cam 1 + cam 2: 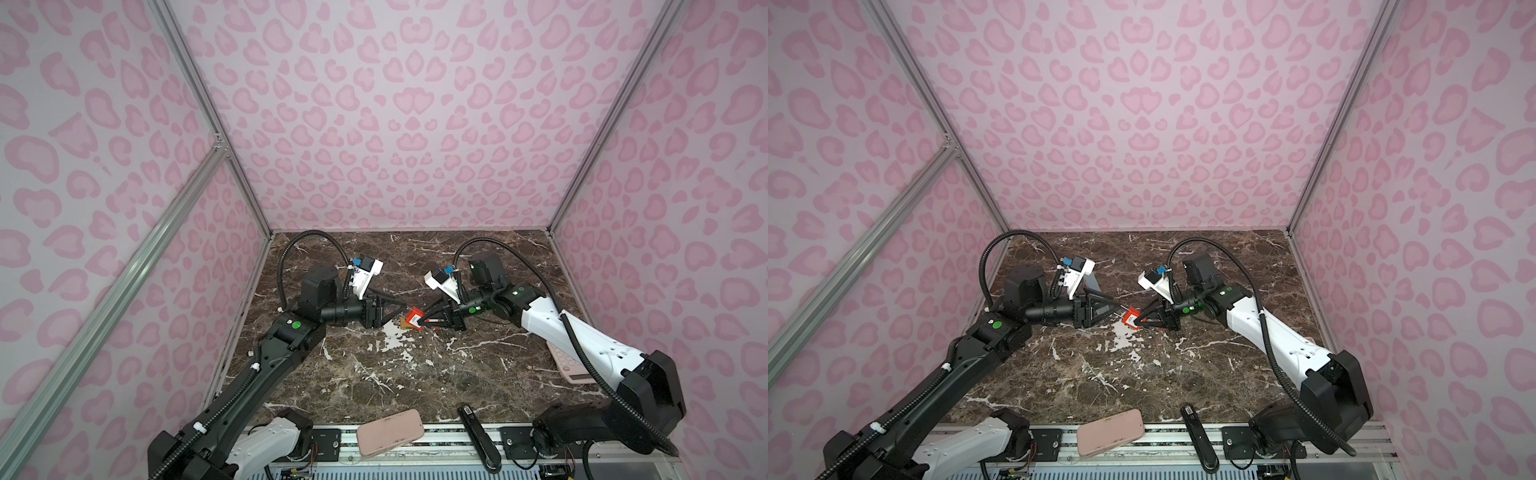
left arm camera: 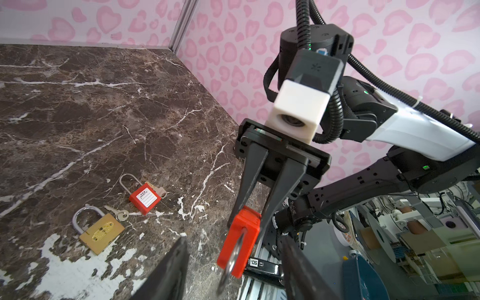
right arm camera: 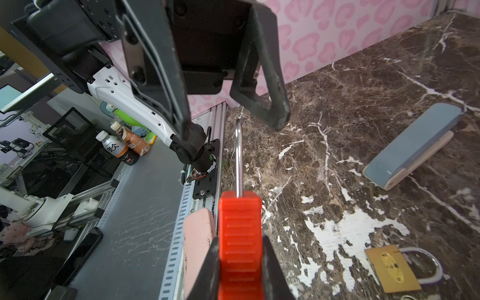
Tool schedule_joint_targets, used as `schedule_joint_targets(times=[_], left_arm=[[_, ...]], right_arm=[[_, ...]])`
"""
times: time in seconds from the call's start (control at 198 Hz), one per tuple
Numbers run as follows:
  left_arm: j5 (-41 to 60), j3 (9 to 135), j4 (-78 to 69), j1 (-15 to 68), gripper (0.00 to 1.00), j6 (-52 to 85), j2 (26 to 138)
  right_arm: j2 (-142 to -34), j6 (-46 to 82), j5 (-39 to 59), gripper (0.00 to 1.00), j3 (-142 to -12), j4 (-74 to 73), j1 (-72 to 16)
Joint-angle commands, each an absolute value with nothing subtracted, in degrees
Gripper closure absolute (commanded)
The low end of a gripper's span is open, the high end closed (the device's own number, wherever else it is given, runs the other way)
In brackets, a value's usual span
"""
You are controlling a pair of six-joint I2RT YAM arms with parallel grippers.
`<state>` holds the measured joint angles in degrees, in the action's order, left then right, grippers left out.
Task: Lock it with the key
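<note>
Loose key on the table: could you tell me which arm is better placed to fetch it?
Probably left: the left end effector is open, while the right end effector is shut on the red padlock. The key lies beside the brass padlock.

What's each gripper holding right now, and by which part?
The right gripper clamps the red padlock by its body; the left gripper holds nothing.

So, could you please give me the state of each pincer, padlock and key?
left pincer: open, gripping nothing.
right pincer: shut on held red padlock.
held red padlock: off the table; shackle edge-on, locking unclear.
other red padlock: lying flat, looks closed.
brass padlock: lying flat, looks closed.
loose key: on the table, in no lock.
</note>
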<state>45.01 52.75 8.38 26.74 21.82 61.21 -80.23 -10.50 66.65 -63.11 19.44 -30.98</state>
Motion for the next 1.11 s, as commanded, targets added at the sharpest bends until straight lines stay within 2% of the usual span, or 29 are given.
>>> schedule_joint_targets(times=[0.0,0.494,0.897,0.998,1.023,1.104], left_arm=[[45.95,52.13,-0.28,26.68,0.38,25.55,62.04],[47.55,53.34,-7.75,29.75,0.39,29.12,67.06],[45.6,53.56,-9.43,30.06,0.6,30.56,66.54],[45.57,53.99,-10.47,29.98,0.63,32.24,66.47],[45.48,54.22,-10.47,29.97,0.68,32.34,66.52],[45.61,54.79,-10.47,30.0,0.7,32.44,66.84]], right_arm=[[-80.0,-5.88,67.41,1.0,-62.91,12.78,-30.67],[-79.98,7.01,69.02,1.0,-62.76,1.35,-29.4],[-80.88,11.69,69.87,1.0,-62.95,-2.03,-29.13],[-80.86,12.13,69.73,1.0,-62.74,-2.29,-29.12],[-80.82,12.4,69.76,1.0,-62.59,-2.6,-29.12],[-80.78,13.66,69.87,1.0,-62.17,-4.38,-29.17]])
